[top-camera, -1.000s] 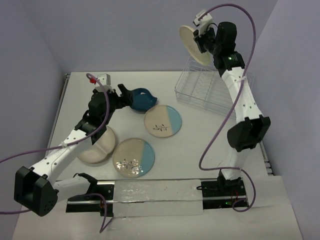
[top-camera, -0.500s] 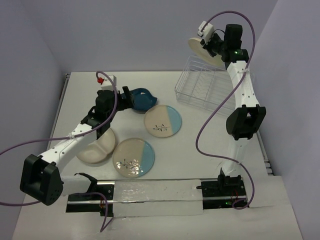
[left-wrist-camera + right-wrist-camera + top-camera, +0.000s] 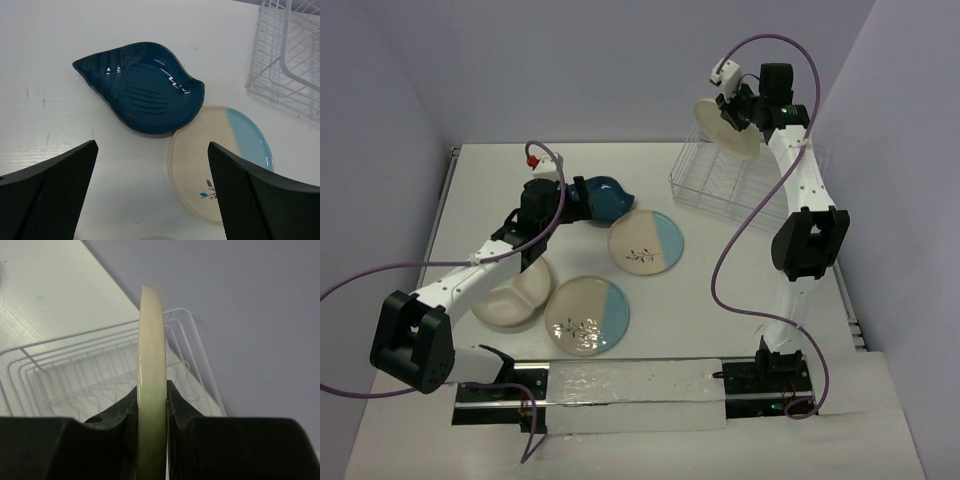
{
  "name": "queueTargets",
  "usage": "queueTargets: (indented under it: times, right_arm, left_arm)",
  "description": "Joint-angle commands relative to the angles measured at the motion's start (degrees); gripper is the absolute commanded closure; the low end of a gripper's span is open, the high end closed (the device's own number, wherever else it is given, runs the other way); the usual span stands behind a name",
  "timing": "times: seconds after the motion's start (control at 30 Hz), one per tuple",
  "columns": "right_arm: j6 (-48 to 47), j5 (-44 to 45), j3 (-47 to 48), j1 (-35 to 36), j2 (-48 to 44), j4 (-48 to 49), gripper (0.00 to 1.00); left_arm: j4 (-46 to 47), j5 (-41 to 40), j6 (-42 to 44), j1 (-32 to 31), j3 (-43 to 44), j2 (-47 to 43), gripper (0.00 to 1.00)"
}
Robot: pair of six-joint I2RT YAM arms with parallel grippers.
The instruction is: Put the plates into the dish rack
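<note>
On the left of the white bench (image 3: 480, 180) a cream divided plate (image 3: 515, 298) lay flat, partly hidden under the left arm. Just beside it on the right sat the near round plate (image 3: 587, 315), cream with a pale blue half and a sprig motif.

Further back, the left gripper (image 3: 152, 165) hung above the bench with its jaws spread wide and nothing between them. The dark blue leaf dish (image 3: 145, 90) lay flat just ahead of the fingertips, not inside the gap. Its edge met the rim of the far round plate (image 3: 646, 241), which was also cream and pale blue and lay flat near the middle of the bench.

To the right, the white wire dish rack (image 3: 720, 185) stood at the far right of the bench, and no plate showed in its slots. Above its far side the right gripper (image 3: 151, 400) was clenched on the rim of a cream plate (image 3: 151, 340) with a pale green tint near the jaws. This plate was held on edge in the air, clear of the wires, and the wrist view showed it edge-on with the rack below and behind it
</note>
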Motion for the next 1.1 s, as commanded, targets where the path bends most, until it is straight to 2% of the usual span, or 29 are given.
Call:
queueTargets:
  times: [0.0,0.1,0.43,0.67,0.77,0.9,0.93,0.97,1.07]
  right_arm:
    - [-0.1,0.6,-1.0,0.5,-5.5,5.5,1.0]
    - [-1.8,2.0,-4.5,0.5,-6.2,5.5,1.0]
    - [-5.3,4.5,-5.2,0.6,-5.0,5.1,1.0]
    - [-3.0,1.6,1.8,0.9,-4.8,7.3,1.0]
    - [-5.7,3.1,6.4,2.4,-3.5,8.1,1.0]
    - [-8.4,6.1,9.1,3.0,-2.6,8.1,1.0]
    - [-9.7,7.0,8.8,2.9,-3.0,8.1,1.0]
    - [-9.7,7.0,8.3,2.9,-3.2,8.1,1.0]
    - [-11.1,8.4,7.2,2.9,-3.5,8.1,1.0]
  left_arm:
    - [2.7,2.2,0.5,0.3,1.8,0.1,0.01]
    - [3.6,3.0,0.3,0.3,1.0,0.0,0.01]
    - [4.5,4.6,0.7,0.3,1.8,2.1,0.01]
    - [6.2,6.8,0.4,0.3,3.5,4.7,0.01]
    - [9.0,12.4,0.0,0.3,5.9,7.4,0.01]
    - [11.5,18.1,-1.5,0.3,12.9,12.6,0.01]
    - [11.7,22.6,-2.6,0.3,16.2,17.1,0.01]
    - [12.2,22.6,-2.7,0.2,18.3,17.1,0.01]
    - [8.5,27.7,-1.7,-1.3,32.4,27.7,0.01]
